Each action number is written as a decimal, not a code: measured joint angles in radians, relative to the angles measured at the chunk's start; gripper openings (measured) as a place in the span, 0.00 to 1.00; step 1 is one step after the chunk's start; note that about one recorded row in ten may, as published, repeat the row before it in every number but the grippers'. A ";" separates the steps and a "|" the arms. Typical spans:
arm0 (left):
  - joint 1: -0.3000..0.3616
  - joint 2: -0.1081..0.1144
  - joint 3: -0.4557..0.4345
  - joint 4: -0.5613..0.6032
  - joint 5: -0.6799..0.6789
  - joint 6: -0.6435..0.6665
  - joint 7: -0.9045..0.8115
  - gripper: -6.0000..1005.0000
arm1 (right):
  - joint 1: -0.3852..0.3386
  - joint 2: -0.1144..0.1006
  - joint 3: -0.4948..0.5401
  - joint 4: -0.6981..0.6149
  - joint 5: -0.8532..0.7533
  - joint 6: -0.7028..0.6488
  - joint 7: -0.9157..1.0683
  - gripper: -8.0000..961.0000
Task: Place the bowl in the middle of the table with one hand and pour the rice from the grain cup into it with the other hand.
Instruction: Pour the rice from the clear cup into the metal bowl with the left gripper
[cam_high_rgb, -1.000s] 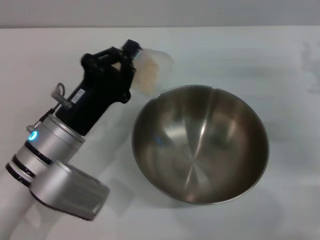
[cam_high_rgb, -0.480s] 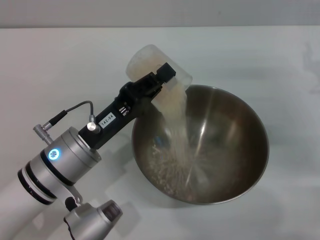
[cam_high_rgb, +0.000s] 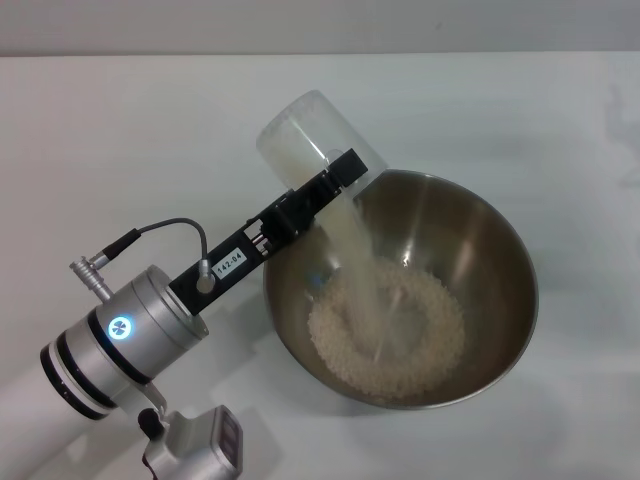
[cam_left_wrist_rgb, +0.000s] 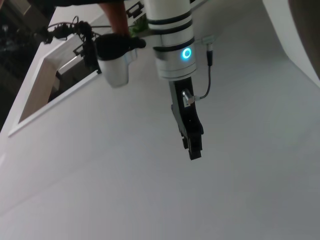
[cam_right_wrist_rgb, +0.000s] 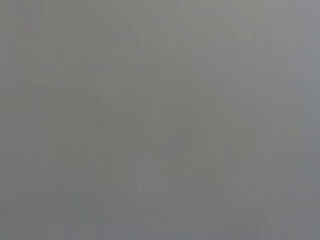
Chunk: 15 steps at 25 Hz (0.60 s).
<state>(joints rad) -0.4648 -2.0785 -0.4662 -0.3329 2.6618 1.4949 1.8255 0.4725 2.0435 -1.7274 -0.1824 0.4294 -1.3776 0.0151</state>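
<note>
In the head view my left gripper (cam_high_rgb: 338, 172) is shut on the grain cup (cam_high_rgb: 300, 128). The clear cup is tipped steeply, mouth down, over the far-left rim of the steel bowl (cam_high_rgb: 505, 235). A stream of rice (cam_high_rgb: 362, 275) falls from the cup onto a pale heap of rice (cam_high_rgb: 420, 335) on the bowl's bottom. The bowl stands on the white table (cam_high_rgb: 120, 130), slightly right of centre. My right gripper (cam_left_wrist_rgb: 194, 149) appears only in the left wrist view, hanging in the air far from the bowl with nothing in it. The right wrist view is plain grey.
A grey cable (cam_high_rgb: 165, 228) loops off the left wrist beside the glowing ring (cam_high_rgb: 120, 326). Bare tabletop surrounds the bowl on all sides. The table's far edge (cam_high_rgb: 320, 54) meets a grey wall.
The left arm swung the cup from beside the bowl's rim to above it and tipped it. Rice has poured out and a heap has built up in the bowl, which was empty before.
</note>
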 joint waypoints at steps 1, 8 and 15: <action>0.000 0.000 0.000 0.001 0.004 -0.001 0.016 0.05 | 0.000 0.001 0.000 0.000 0.000 0.000 -0.011 0.38; -0.006 0.000 -0.001 0.004 0.013 -0.016 0.139 0.06 | 0.002 0.004 -0.005 0.000 0.000 0.000 -0.021 0.38; -0.003 0.000 0.001 0.004 0.014 -0.025 0.171 0.07 | 0.003 0.000 -0.001 0.000 0.000 -0.001 -0.021 0.38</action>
<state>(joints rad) -0.4682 -2.0785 -0.4648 -0.3293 2.6753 1.4697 1.9966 0.4751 2.0436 -1.7281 -0.1825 0.4294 -1.3789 -0.0061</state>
